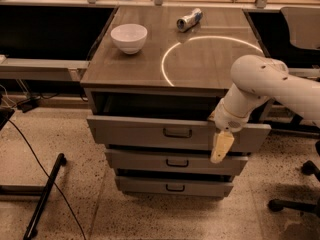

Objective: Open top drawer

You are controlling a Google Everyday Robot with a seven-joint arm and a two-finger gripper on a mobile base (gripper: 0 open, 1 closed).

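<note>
The top drawer [135, 131] is the widest grey front, with a small dark loop handle [177, 133] at its middle. It stands pulled out a little from the cabinet, with a dark gap above its front. My gripper [221, 148] hangs on the white arm [260, 84] in front of the drawer's right part, to the right of the handle and apart from it. One cream finger points down over the drawer's lower edge.
Two narrower grey drawers [150, 161] [145, 185] sit below. On the cabinet top [200, 64] are a white bowl [129, 37] and a lying can [189, 20]. An office chair base [295, 204] is at right, a black stand and cable [45, 194] at left.
</note>
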